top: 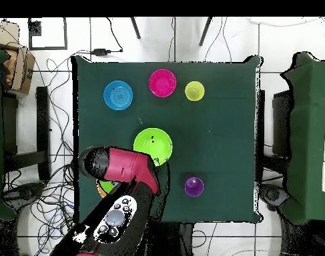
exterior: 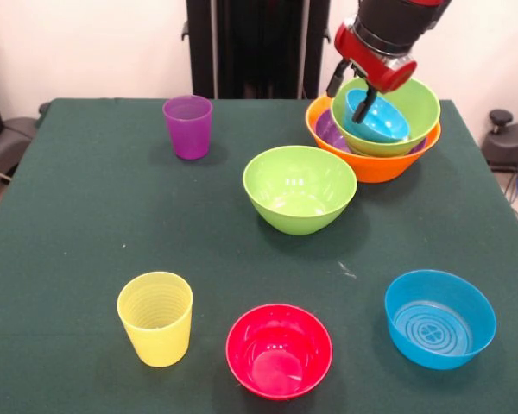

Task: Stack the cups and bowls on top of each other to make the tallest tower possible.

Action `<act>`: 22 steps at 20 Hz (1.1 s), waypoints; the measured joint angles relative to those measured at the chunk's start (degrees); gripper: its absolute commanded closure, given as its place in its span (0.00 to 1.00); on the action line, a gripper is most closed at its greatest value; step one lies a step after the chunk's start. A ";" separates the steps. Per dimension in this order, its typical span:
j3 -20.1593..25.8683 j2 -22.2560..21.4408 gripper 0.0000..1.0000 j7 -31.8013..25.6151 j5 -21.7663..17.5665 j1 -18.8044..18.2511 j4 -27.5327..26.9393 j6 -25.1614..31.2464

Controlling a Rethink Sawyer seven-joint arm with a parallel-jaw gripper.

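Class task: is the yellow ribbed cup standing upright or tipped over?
Upright. The yellow ribbed cup stands on its base on the table, open mouth up, interior visible.

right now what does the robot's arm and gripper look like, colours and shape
The arm is a thick round tube, black with a red band at its wrist. The gripper has two slim black fingers under a red collar. In the overhead view the arm shows a red shell, black joints and a grey round button pad.

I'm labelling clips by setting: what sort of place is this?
Probably a robotics lab, not a home. A green-clothed table holds only plastic bowls and cups, the gripper of a red arm hangs over the tower, and loose cables trail over a tiled floor.
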 measured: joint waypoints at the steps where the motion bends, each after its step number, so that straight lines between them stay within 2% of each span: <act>1: 0.40 -0.33 0.00 0.00 -0.30 -0.21 0.10 -0.54; 8: 4.09 -4.14 0.00 0.00 -4.79 -3.27 1.85 -4.32; 11: 5.76 -7.71 0.00 -0.01 -10.01 -4.76 3.54 -6.52; 14: 6.72 -9.50 0.00 -0.02 -12.26 -5.55 4.41 -6.80; 19: 13.36 -14.30 0.00 -1.58 -17.57 -11.69 7.67 -6.81; 20: 16.06 -15.60 0.00 -2.90 -19.43 -14.31 9.01 -6.80; 22: 19.08 -16.78 0.00 -4.78 -21.75 -17.07 10.51 -6.94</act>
